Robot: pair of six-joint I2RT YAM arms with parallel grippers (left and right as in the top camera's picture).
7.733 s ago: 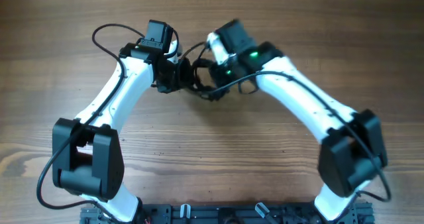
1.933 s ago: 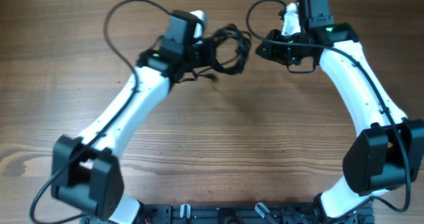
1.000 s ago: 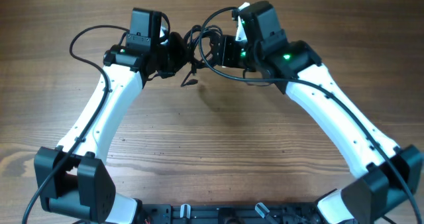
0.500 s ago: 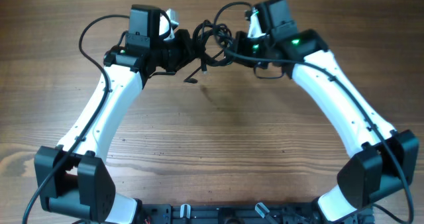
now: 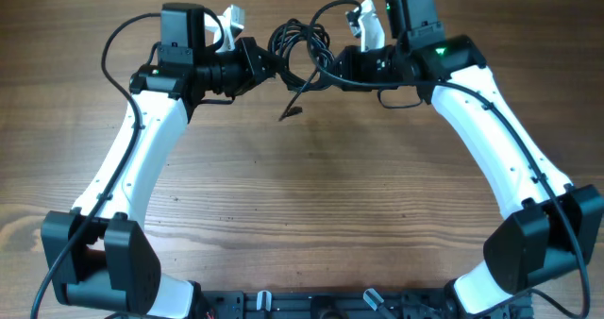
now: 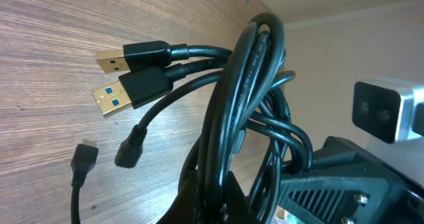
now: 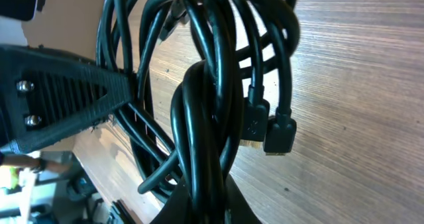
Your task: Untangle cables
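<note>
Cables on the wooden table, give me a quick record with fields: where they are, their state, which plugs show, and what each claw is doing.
cables: one black tangled bundle, loops wound together
position: between the two claws, at the part of the table far from the arm bases
left claw: appears shut on the bundle
right claw: appears shut on the bundle
plugs seen: two gold-tipped USB plugs, one with a blue insert; smaller plugs nearby
loose end: hangs below the bundle
untangled: not yet
</note>
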